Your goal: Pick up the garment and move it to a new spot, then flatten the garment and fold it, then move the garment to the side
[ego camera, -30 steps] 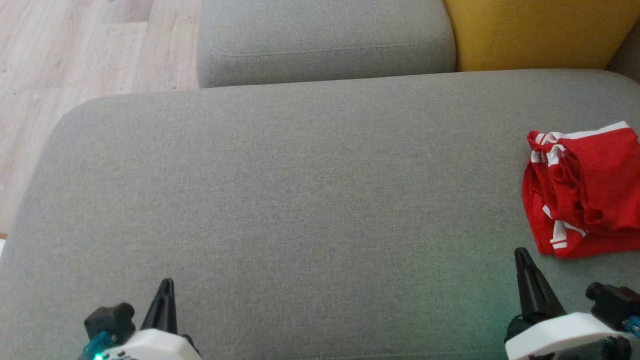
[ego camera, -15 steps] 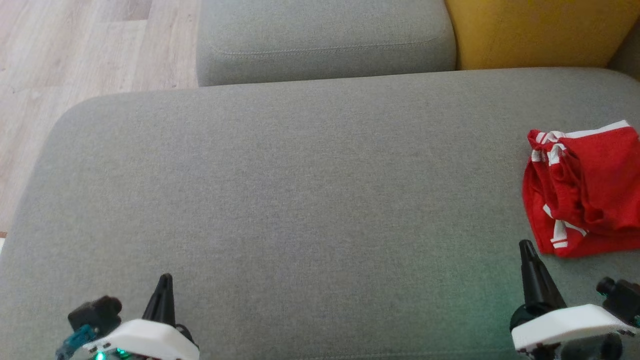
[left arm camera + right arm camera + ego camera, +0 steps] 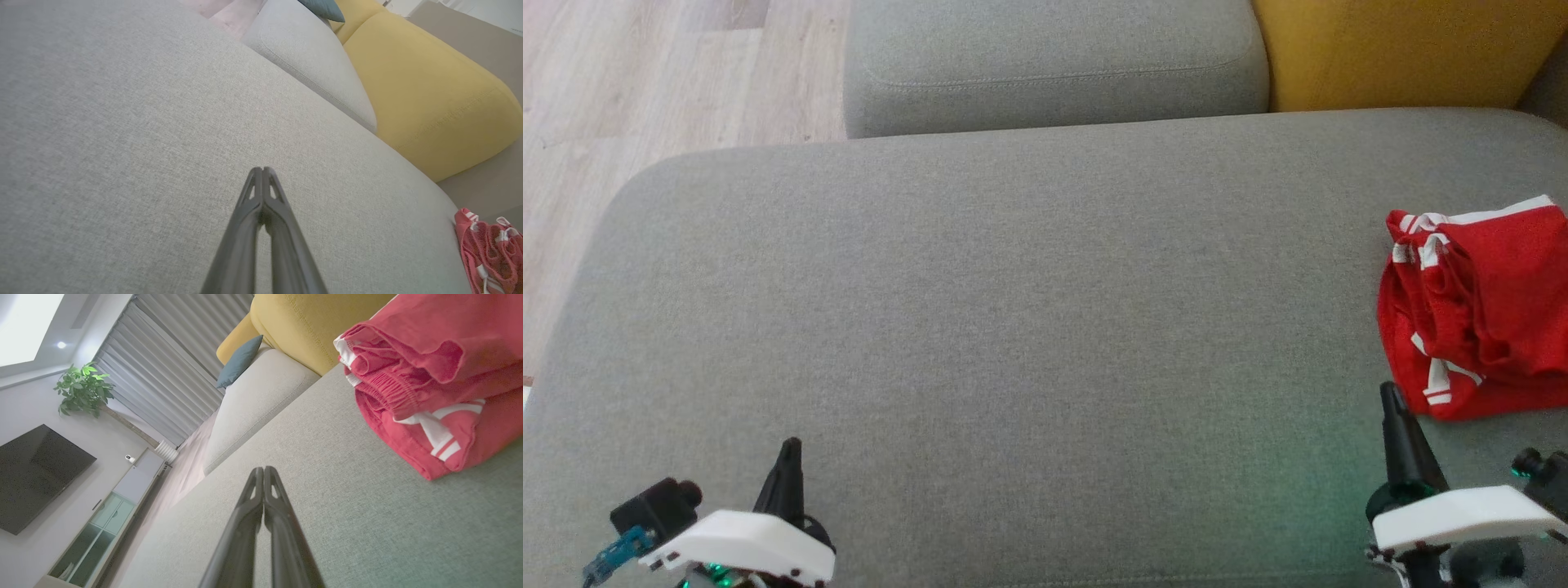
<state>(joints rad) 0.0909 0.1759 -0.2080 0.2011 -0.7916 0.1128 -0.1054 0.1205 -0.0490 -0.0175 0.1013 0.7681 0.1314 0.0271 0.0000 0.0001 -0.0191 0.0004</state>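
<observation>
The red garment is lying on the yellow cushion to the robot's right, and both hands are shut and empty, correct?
No. The head view shows the red garment on the grey cushion, not the yellow cushion. It is to the robot's right, and the left hand and right hand are shut and empty.

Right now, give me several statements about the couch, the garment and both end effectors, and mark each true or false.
1. The red garment lies at the right side of the grey seat. True.
2. The right end effector grips the garment. False: it is shut on nothing, just beside the garment.
3. The left end effector is open. False: it is shut, over bare seat.
4. A yellow cushion sits behind the seat. True.
5. The garment is spread out flat in one layer. False: it sits bunched in layers.
</observation>
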